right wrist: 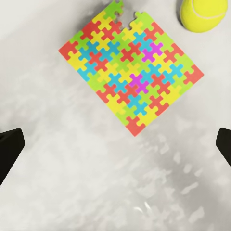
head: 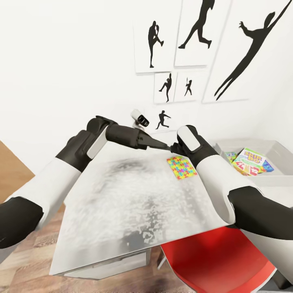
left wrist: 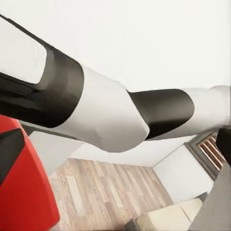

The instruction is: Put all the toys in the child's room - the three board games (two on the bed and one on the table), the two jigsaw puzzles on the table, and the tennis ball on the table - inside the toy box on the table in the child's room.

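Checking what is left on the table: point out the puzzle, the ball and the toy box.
puzzle (right wrist: 131, 72), right wrist view, centre of the mat.
ball (right wrist: 203, 13), right wrist view, middle of its visible part.
toy box (head: 280, 147), head view, far right rim.

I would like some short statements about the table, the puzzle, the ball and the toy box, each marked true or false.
1. The thin multicoloured jigsaw puzzle mat lies flat on the light grey table. True.
2. The small yellow-green tennis ball rests inside the toy box. False: it sits on the table beside the puzzle.
3. The light grey toy box holds a green-and-red SKIP-BO game box. True.
4. The right gripper grips the puzzle. False: its jaws are open above the bare tabletop.
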Motion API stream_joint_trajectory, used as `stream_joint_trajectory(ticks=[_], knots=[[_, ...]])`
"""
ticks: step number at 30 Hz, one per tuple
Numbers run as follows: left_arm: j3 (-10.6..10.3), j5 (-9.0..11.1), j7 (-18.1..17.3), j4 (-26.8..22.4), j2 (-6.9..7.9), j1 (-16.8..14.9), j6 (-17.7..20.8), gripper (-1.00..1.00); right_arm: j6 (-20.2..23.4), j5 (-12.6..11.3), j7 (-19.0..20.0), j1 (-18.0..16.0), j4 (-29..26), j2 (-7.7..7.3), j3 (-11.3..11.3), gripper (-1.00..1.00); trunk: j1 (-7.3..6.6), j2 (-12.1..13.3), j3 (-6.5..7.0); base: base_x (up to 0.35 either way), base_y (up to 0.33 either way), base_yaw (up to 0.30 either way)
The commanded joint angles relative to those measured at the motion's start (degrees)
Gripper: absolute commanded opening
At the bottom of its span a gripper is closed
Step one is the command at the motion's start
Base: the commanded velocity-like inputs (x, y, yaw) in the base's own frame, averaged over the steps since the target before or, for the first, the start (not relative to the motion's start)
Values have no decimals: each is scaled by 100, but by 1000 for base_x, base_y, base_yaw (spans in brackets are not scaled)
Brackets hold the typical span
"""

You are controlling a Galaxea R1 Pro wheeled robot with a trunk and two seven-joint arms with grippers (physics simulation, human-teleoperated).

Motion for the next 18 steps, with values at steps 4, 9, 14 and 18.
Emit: stream_joint_trajectory(ticks=[4, 9, 14, 18], knots=[[-20, 16, -20, -70, -120, -206, 60, 100, 28, -44, -45, -6, -1, -2, 29, 100, 3, -10, -48, 0, 0, 0], [-26, 12, -17, -86, -193, -301, 60, 100, 28, -40, -45, -6, -4, -8, 25, 100, 3, -10, -95, 0, 0, 0], [-27, 6, -22, -108, -195, -319, 60, 100, 28, -39, -45, -6, -4, -10, 17, 100, 3, -10, -143, 0, 0, 0], [-19, 10, -17, -145, -203, -321, 60, 100, 28, -39, -45, -6, -4, -11, 18, 100, 3, -10, -180, 0, 0, 0]])
